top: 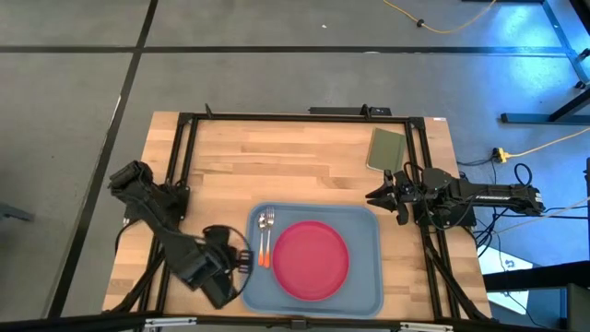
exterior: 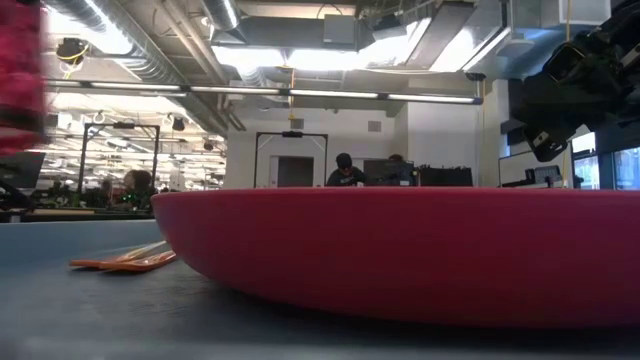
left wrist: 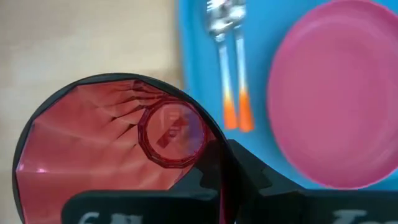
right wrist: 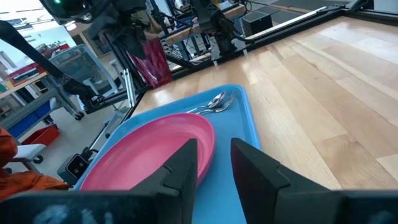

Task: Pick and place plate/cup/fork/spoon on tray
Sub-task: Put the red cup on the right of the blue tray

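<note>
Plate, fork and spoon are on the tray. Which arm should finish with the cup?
Left. The left gripper already holds the cup just off the tray edge beside the fork. The right gripper waits at the table's right edge, jaws empty.

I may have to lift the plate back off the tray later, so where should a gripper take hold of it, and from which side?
Grip the plate by its raised rim, probably on the side facing the right gripper. The plate lies flat on the tray, so only the rim gives the fingers an edge. The fork and spoon lie close along the opposite side, and the left gripper holds the cup there.
</note>
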`<state>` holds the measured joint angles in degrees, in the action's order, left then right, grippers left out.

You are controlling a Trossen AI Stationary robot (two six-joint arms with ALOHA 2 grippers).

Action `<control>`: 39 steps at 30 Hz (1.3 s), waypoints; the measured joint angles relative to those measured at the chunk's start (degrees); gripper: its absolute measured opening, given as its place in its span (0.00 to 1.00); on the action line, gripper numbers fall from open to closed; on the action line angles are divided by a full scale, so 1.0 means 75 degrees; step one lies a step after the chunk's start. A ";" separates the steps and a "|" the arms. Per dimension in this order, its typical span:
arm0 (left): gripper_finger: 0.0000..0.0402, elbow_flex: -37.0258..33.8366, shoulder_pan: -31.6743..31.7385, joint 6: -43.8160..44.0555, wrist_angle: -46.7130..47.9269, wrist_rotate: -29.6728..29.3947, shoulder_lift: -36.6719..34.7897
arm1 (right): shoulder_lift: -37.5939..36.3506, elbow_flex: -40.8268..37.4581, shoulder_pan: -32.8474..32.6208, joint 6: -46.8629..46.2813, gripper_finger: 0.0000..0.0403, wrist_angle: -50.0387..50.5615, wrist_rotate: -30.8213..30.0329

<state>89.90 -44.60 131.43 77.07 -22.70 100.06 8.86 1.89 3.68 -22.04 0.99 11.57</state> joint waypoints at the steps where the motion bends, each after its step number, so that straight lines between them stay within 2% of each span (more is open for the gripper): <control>1: 0.01 0.0066 0.0161 -0.0319 -0.0096 -0.0030 0.0074 | 0.0000 0.0000 0.0000 -0.0003 0.25 -0.0002 0.0003; 8: 0.01 0.1135 0.1321 -0.2864 -0.0505 -0.0016 0.0742 | 0.0000 0.0000 -0.0002 -0.0003 0.25 -0.0003 0.0000; 19: 0.01 0.2855 0.2521 -0.6626 -0.1137 -0.0243 0.2032 | 0.0000 0.0000 -0.0001 -0.0002 0.25 0.0000 0.0000; 27: 0.01 0.3162 0.3203 -1.0220 -0.3304 0.0041 0.2623 | 0.0000 0.0000 0.0000 0.0000 0.25 0.0000 0.0000; 39: 0.01 0.3342 0.3777 -1.2903 -0.4656 0.0787 0.3133 | 0.0003 0.0000 -0.0002 0.0000 0.25 -0.0001 0.0002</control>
<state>114.97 -16.28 34.66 42.15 -16.80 123.56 8.88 1.89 3.66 -22.05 0.99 11.59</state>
